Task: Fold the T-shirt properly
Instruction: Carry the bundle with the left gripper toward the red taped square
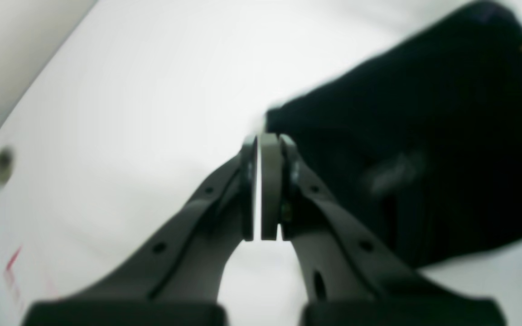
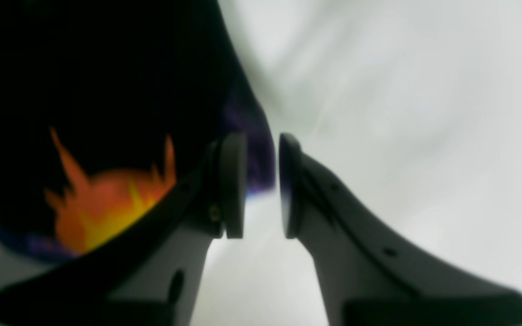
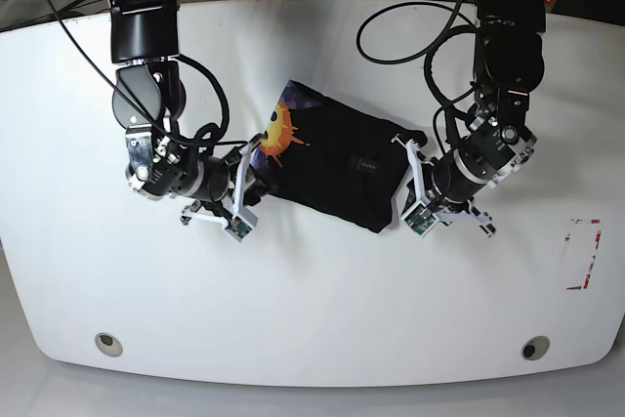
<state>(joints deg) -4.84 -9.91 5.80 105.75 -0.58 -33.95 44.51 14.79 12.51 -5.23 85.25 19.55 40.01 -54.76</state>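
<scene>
- Base view: T-shirt (image 3: 342,168) lies folded at table (image 3: 312,319) centre, flame print at its 10 o'clock corner
- Left gripper (image 1: 261,181) at shirt's 3 o'clock edge, fingers clenched on nothing
- Right gripper (image 2: 262,185) at 9 o'clock edge, fingers released

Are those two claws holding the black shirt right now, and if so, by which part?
No. The left gripper is shut on nothing beside the T-shirt. The right gripper is open at the shirt's edge, with nothing between its fingers.
</scene>
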